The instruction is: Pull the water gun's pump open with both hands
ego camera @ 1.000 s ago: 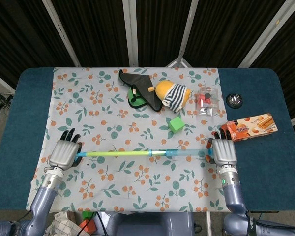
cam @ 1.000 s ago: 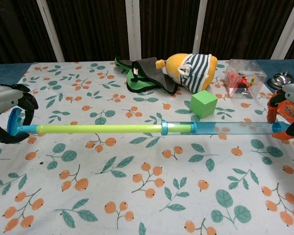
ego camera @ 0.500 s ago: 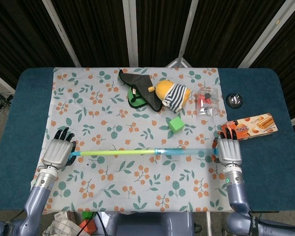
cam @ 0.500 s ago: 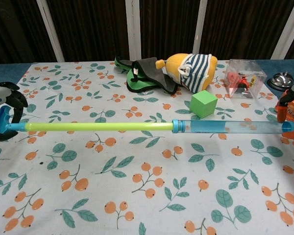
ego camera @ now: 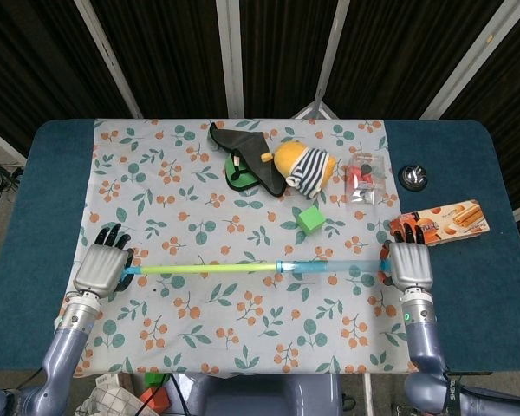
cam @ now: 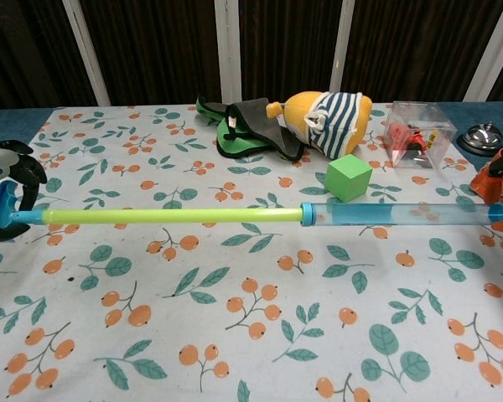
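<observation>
Dark curtains hang behind a blue counter [ego camera: 35, 217] with a flowery cloth [ego camera: 199, 329] spread over it. The water gun [cam: 335, 216] hangs just above the cloth, stretched long from side to side, so nothing rubs on it while it slides.

The left hand [ego camera: 100, 269] has its fingers curled around the blue handle [cam: 7, 209] at the end of the green pump rod [cam: 168, 217]. The right hand [ego camera: 410, 264] holds the far end of the clear blue tube [cam: 402, 215]. Each hand holds one end so they can pull away from each other.

A lot of green rod shows, so I think the pump is nearly all the way open.

A green block [cam: 349, 177], a striped toy [cam: 327, 120], a clear box [cam: 415, 127] and a snack box [ego camera: 440, 223] sit further back, out of the way.
</observation>
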Motion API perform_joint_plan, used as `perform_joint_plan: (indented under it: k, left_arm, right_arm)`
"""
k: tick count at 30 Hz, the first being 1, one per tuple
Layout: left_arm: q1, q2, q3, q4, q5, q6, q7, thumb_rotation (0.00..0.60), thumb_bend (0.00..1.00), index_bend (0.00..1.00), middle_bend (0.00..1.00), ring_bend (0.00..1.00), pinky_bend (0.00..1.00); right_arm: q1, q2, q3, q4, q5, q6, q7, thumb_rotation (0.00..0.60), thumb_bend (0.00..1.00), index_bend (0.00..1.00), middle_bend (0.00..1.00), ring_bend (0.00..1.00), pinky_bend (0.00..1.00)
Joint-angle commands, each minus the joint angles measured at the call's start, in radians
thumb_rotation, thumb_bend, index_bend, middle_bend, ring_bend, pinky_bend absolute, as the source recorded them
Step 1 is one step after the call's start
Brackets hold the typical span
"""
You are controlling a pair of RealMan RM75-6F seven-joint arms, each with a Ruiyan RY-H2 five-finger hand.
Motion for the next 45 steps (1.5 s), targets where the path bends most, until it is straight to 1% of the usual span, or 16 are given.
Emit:
perform_joint_plan:
  k: [1, 2, 3, 5, 7, 9, 10, 11, 14, 23, 26, 29, 34, 38, 41, 45]
  left_arm:
    - [0.000, -0.001, -0.001, 0.001, -0.001, -0.001, 0.001, 0.600, 0.53, 0.63, 0.18, 0.00, 0.10]
    - [0.000, -0.001, -0.001, 0.000, -0.002, -0.001, 0.002, 0.600, 0.53, 0.62, 0.17, 0.00, 0.10]
    - [0.000, -0.002, -0.001, 0.000, -0.002, -0.001, 0.003, 0.600, 0.51, 0.58, 0.16, 0.00, 0.09]
    - [0.001, -0.003, -0.001, 0.000, -0.004, -0.002, 0.005, 0.600, 0.46, 0.48, 0.12, 0.00, 0.08]
    - [0.001, -0.004, 0.001, -0.002, -0.016, -0.007, 0.011, 0.600, 0.35, 0.34, 0.08, 0.00, 0.06]
    - [0.000, -0.005, 0.001, -0.004, -0.025, -0.011, 0.016, 0.600, 0.26, 0.23, 0.06, 0.00, 0.05]
    - [0.000, -0.007, 0.001, -0.006, -0.029, -0.012, 0.017, 0.600, 0.24, 0.20, 0.05, 0.00, 0.05]
    - [0.000, -0.009, 0.000, -0.006, -0.027, -0.012, 0.017, 0.600, 0.21, 0.17, 0.05, 0.00, 0.05]
    - [0.001, -0.013, 0.001, -0.007, -0.017, -0.008, 0.012, 0.600, 0.19, 0.14, 0.04, 0.00, 0.04]
    - [0.012, 0.002, 0.007, -0.022, 0.006, 0.003, -0.001, 0.600, 0.19, 0.14, 0.04, 0.00, 0.04]
    - [0.024, 0.012, 0.009, -0.031, 0.024, 0.011, -0.031, 0.600, 0.19, 0.14, 0.04, 0.00, 0.04]
    - [0.049, 0.033, 0.018, -0.042, 0.072, 0.034, -0.086, 0.600, 0.19, 0.14, 0.04, 0.00, 0.04]
    - [0.120, 0.091, 0.051, -0.068, 0.196, 0.103, -0.234, 0.600, 0.19, 0.13, 0.03, 0.00, 0.04]
    - [0.199, 0.151, 0.108, -0.056, 0.349, 0.197, -0.377, 0.600, 0.18, 0.08, 0.00, 0.00, 0.01]
    - [0.264, 0.195, 0.152, -0.030, 0.463, 0.287, -0.480, 0.600, 0.18, 0.07, 0.00, 0.00, 0.01]
    - [0.333, 0.236, 0.192, -0.002, 0.543, 0.366, -0.582, 0.600, 0.18, 0.03, 0.00, 0.00, 0.00]
  right_arm:
    - [0.000, 0.001, -0.001, 0.000, 0.004, -0.003, -0.001, 0.600, 0.30, 0.74, 0.23, 0.00, 0.00]
    - [0.000, 0.002, -0.001, 0.000, 0.005, -0.003, -0.001, 0.600, 0.30, 0.74, 0.23, 0.00, 0.00]
    - [0.000, 0.002, -0.002, 0.000, 0.005, -0.004, -0.001, 0.600, 0.30, 0.72, 0.23, 0.00, 0.00]
    - [-0.001, 0.003, -0.004, -0.001, 0.007, -0.006, -0.001, 0.600, 0.30, 0.60, 0.20, 0.00, 0.00]
    - [0.000, 0.008, -0.008, -0.006, 0.014, -0.016, -0.003, 0.600, 0.30, 0.33, 0.10, 0.00, 0.00]
    - [0.002, 0.014, -0.014, -0.012, 0.022, -0.025, -0.015, 0.600, 0.30, 0.10, 0.02, 0.00, 0.00]
    - [0.004, 0.018, -0.016, -0.015, 0.027, -0.028, -0.023, 0.600, 0.30, 0.04, 0.00, 0.00, 0.00]
    - [0.007, 0.021, -0.016, -0.020, 0.033, -0.026, -0.032, 0.600, 0.30, 0.00, 0.00, 0.00, 0.00]
    - [0.010, 0.026, -0.015, -0.028, 0.038, -0.021, -0.042, 0.600, 0.30, 0.00, 0.00, 0.00, 0.00]
    - [0.008, 0.049, -0.022, -0.055, 0.028, -0.008, -0.043, 0.600, 0.30, 0.00, 0.00, 0.00, 0.00]
    - [-0.001, 0.063, -0.030, -0.070, 0.007, -0.006, -0.023, 0.600, 0.30, 0.00, 0.00, 0.00, 0.00]
    - [-0.021, 0.091, -0.046, -0.098, -0.039, -0.002, 0.019, 0.600, 0.30, 0.00, 0.00, 0.00, 0.00]
    - [-0.077, 0.170, -0.089, -0.156, -0.166, 0.023, 0.126, 0.600, 0.30, 0.00, 0.00, 0.00, 0.00]
    - [-0.150, 0.261, -0.142, -0.189, -0.318, 0.084, 0.247, 0.600, 0.30, 0.00, 0.00, 0.00, 0.00]
    - [-0.216, 0.334, -0.183, -0.185, -0.444, 0.154, 0.363, 0.600, 0.30, 0.00, 0.00, 0.00, 0.00]
    - [-0.300, 0.382, -0.223, -0.147, -0.556, 0.247, 0.510, 0.600, 0.30, 0.00, 0.00, 0.00, 0.00]
